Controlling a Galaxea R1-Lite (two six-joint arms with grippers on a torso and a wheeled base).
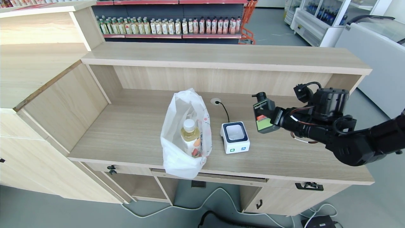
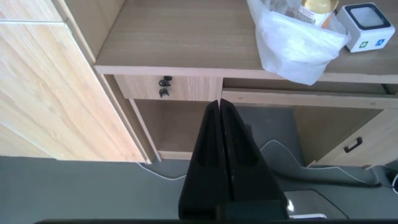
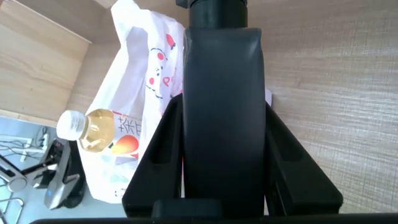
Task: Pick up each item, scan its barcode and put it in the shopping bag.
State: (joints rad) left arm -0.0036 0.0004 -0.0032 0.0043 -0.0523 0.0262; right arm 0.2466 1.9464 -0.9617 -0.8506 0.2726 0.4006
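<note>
Bottle of dark plastic w/ black cap & green-red label (image 1: 262,123) is the item in hand. It's clamped between the fingers of the right gripper (image 1: 272,116) and held roughly upright in the air over the light wooden checkout counter (image 1: 126,133). It sits to the right of the white box-shaped barcode scanner w/ dark glass top (image 1: 234,137), near but apart from it, not over the glass. Right wrist cam looks along the same dark bottle (image 3: 224,93), bag beyond it.

Done so far, judging by layout: one item, a clear plastic bottle of yellowish tea w/ white cap (image 1: 190,134), already stands inside the white thin-plastic shopping bag (image 1: 172,148), neck showing thru the open mouth. Bag sits upright on the counter just left of the scanner, its front bulging over the counter edge.

Left to do, as I read it: dark bottle prob. not scanned yet. It needs its barcode side turned to the scanner glass, then across to the bag mouth & in beside the tea bottle. Can't tell which face carries the barcode. Tally as seen: one bagged, one in hand.

Left gripper (image 2: 219,124): fingers pressed together, nothing between them. It hangs in front of the counter, above the level of its top, higher than a small drawer w/ black lock (image 2: 164,87). Black cable (image 1: 224,110) runs from the scanner back to a round grommet (image 1: 215,101) in the counter top.
</note>
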